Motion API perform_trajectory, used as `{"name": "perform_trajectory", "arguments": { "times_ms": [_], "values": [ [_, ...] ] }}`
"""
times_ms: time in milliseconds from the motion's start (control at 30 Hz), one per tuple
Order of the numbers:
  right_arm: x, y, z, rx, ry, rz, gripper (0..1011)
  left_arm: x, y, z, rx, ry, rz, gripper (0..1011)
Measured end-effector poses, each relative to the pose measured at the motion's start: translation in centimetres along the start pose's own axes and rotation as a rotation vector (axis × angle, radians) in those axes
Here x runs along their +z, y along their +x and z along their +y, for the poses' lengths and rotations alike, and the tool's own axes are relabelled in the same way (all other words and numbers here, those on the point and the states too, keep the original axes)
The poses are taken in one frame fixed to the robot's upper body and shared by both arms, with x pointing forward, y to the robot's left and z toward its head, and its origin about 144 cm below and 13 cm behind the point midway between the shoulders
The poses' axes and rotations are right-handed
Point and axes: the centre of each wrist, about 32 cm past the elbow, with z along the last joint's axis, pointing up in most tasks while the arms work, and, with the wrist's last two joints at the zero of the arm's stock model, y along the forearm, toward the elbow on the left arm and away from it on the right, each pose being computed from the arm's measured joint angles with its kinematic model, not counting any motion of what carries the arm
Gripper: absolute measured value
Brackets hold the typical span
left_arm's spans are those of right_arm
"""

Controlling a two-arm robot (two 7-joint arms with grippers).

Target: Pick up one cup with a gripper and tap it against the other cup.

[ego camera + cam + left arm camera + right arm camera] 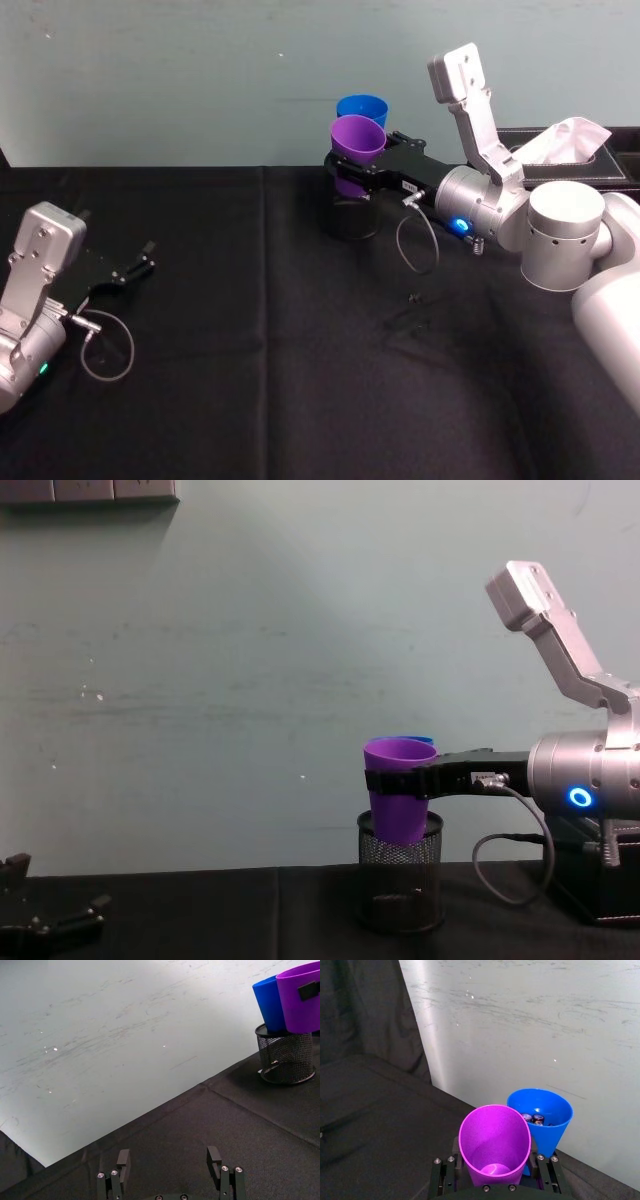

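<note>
My right gripper (350,165) is shut on the purple cup (358,138), clamping it at mid-height and holding it upright above the black mesh holder (350,215). Right behind it stands the blue cup (362,107). In the right wrist view the purple cup (495,1142) sits between my fingers (444,1172), and its rim lies against or just short of the blue cup (542,1115), which holds small dark items. In the left wrist view the blue cup (270,1002) has its base on top of the holder (286,1057). My left gripper (128,272) rests open at the near left.
A black cloth (250,380) covers the table and a pale wall stands close behind the cups. A dark tissue box (570,150) sits at the back right behind my right arm. A small dark bit (412,298) lies on the cloth near the middle.
</note>
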Motion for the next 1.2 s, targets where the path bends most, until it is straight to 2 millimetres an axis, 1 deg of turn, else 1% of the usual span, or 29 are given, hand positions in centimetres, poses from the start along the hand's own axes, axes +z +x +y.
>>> {"name": "perform_trajectory", "arguments": {
  "times_ms": [1200],
  "values": [
    [0.0, 0.0, 0.0, 0.0, 0.0, 0.0, 726, 0.0, 0.0, 0.0, 0.0, 0.0, 0.0, 1000]
  ]
}}
